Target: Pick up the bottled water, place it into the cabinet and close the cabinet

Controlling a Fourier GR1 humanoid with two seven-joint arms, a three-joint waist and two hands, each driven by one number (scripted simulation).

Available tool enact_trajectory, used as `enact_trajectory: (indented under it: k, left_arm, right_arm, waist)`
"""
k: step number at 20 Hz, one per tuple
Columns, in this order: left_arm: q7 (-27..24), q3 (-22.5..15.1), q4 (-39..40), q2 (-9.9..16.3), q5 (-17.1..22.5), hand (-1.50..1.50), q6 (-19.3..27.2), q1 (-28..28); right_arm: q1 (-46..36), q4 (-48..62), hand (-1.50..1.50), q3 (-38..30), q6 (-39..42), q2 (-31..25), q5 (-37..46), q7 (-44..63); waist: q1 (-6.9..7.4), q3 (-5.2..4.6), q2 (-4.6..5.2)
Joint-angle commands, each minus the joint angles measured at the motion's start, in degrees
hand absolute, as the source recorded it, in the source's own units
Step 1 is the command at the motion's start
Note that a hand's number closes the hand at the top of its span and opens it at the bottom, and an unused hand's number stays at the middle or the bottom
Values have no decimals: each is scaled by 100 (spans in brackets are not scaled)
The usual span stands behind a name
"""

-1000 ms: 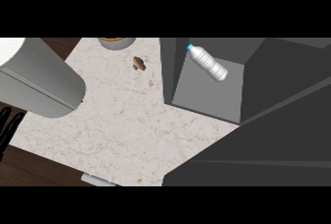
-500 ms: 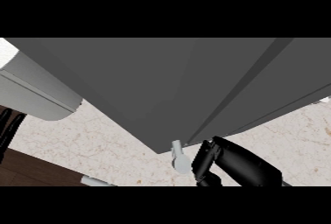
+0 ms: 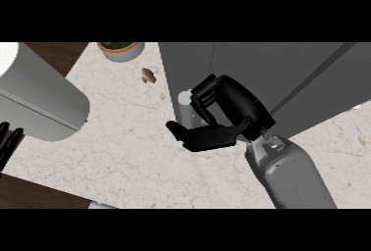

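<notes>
kitchen, by what lies under my gaze: a pale speckled stone counter with a dark wood floor showing past its edge. a grey cabinet stands on the counter, a small potted plant sits at the far edge, and a little brown item lies near it.

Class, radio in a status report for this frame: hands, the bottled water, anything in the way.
Right hand curled at the cabinet door handle. Left hand barely in view at left edge, state unclear. Bottled water not visible; cabinet looks shut. Nothing blocking.
</notes>
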Motion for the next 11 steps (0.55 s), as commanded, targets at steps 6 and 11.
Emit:
enact_trajectory:
  k: [6,11]
  left_arm:
    - [60,137,39,101,119,-150,-128,96]
    - [-86,85,114,-119,42,-150,-90,126]
  right_arm:
    - [-1541,1642,-150,-696,-1543,105,-473,-11]
    - [-1890,2087,-150,-595,-1887,106,-719,-191]
  waist:
    - [-116,32,-28]
    - [-180,23,-12]
